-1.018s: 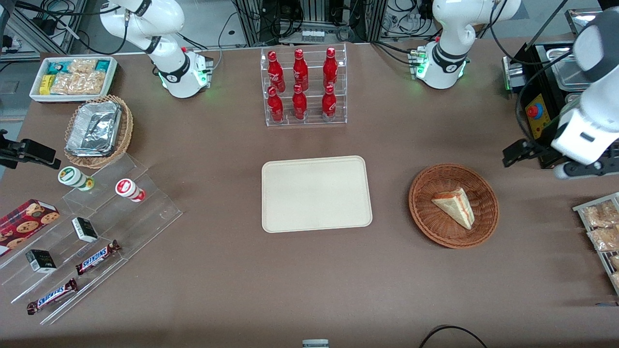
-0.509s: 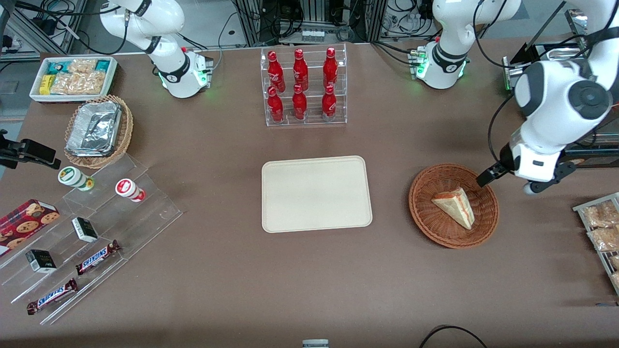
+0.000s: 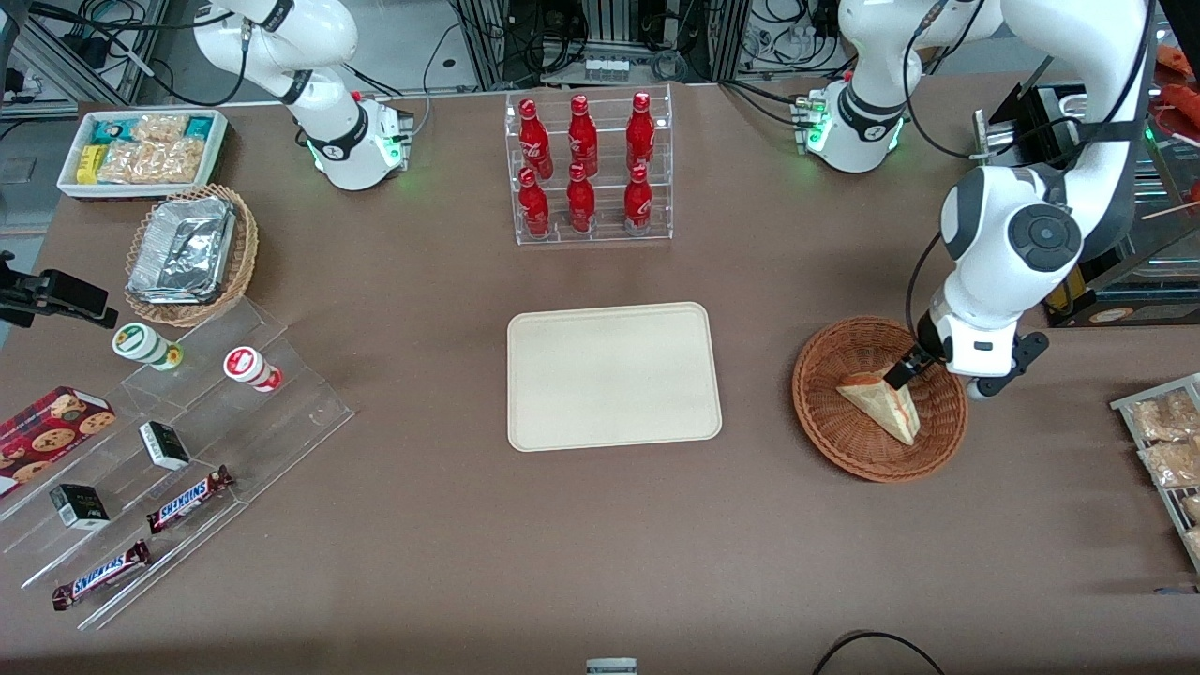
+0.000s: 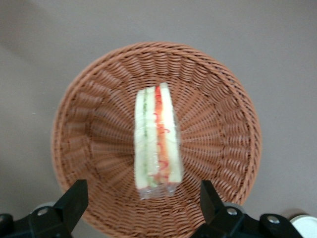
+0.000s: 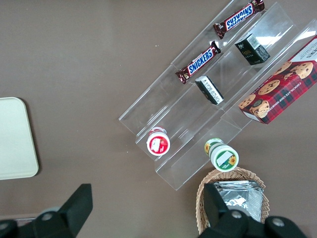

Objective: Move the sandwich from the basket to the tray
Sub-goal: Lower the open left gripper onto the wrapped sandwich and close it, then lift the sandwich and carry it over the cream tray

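Observation:
The sandwich [image 3: 881, 405], a white bread wedge in clear wrap with red and green filling on its cut edge, lies in the round reddish-brown wicker basket [image 3: 839, 436]. My left gripper [image 3: 914, 370] hangs over the basket, well above the sandwich, on the side farther from the front camera. In the left wrist view the gripper [image 4: 141, 203] is open, with its fingers [image 4: 74, 198] spread wider than the sandwich [image 4: 156, 139], which lies between their lines in the basket [image 4: 218, 109]. The cream tray [image 3: 614, 375] lies beside the basket, toward the parked arm's end.
A clear rack of red bottles [image 3: 586, 169] stands farther from the front camera than the tray. A rack of snack packets [image 3: 1167, 450] lies at the working arm's end. Clear tiered shelves with snacks [image 3: 169, 469] and a tan foil basket [image 3: 187, 253] are at the parked arm's end.
The left arm has swung in from the working arm's end of the table and come down; the gripper has moved from outside the basket to over the sandwich. The sandwich has not moved.

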Tool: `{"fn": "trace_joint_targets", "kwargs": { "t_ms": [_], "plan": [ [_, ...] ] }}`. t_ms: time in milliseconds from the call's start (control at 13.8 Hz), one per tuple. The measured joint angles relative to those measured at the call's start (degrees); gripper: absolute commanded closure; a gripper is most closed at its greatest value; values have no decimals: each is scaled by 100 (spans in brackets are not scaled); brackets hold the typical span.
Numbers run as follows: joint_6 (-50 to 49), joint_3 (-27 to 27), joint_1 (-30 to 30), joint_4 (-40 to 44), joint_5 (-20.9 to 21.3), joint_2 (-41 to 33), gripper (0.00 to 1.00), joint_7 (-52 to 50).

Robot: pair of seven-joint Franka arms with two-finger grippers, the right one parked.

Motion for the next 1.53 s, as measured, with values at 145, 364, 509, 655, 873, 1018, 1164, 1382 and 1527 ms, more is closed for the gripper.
{"fn": "trace_joint_targets", "kwargs": {
  "t_ms": [145, 364, 509, 655, 873, 1018, 1164, 1382, 1527],
  "plan": [
    [392, -28, -3, -126, 1, 133, 0, -83],
    [711, -16, 9, -242, 1, 304, 0, -112],
    [956, 11, 37, -362, 1, 392, 0, -123],
    [1287, 40, 49, -475, 0, 542, 0, -147],
    [1688, 42, 51, -501, -2, 863, 80, -452],
    [1754, 41, 51, -493, -2, 964, 100, -542],
    [1690, 36, 50, -423, -1, 931, 100, -545],
    [189, -10, 14, 180, 24, 610, 100, -466],
    [-1366, -47, -111, 995, 33, 294, 100, -441]
  ]
}}
